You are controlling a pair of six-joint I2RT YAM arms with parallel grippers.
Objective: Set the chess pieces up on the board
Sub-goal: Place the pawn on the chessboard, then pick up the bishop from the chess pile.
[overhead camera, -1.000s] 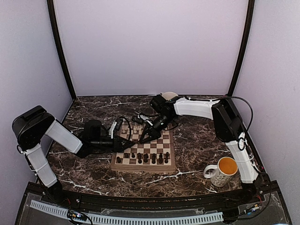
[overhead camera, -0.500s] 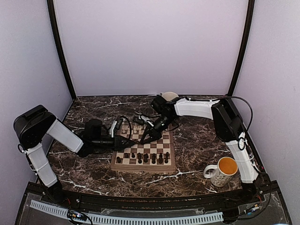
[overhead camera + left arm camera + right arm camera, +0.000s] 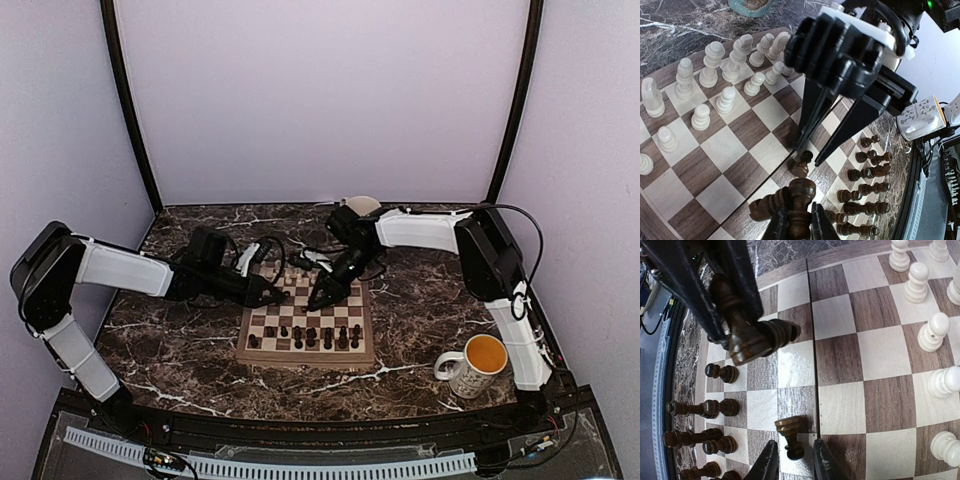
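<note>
My left tool (image 3: 795,226) has swung in over the board (image 3: 305,357) in the middle of the counter. It is clamped on one dark piece (image 3: 799,197), so I judge a placement is close. The right tool (image 3: 794,460), fingers apart, straddles a fallen dark piece (image 3: 790,432), and a second fallen piece (image 3: 776,332) lies mid-board. About thirteen cream pieces (image 3: 726,99) stand, plus one mug (image 3: 470,368).

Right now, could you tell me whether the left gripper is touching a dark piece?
Touching: the left wrist view shows the left gripper clamped on both sides of the dark piece.
</note>
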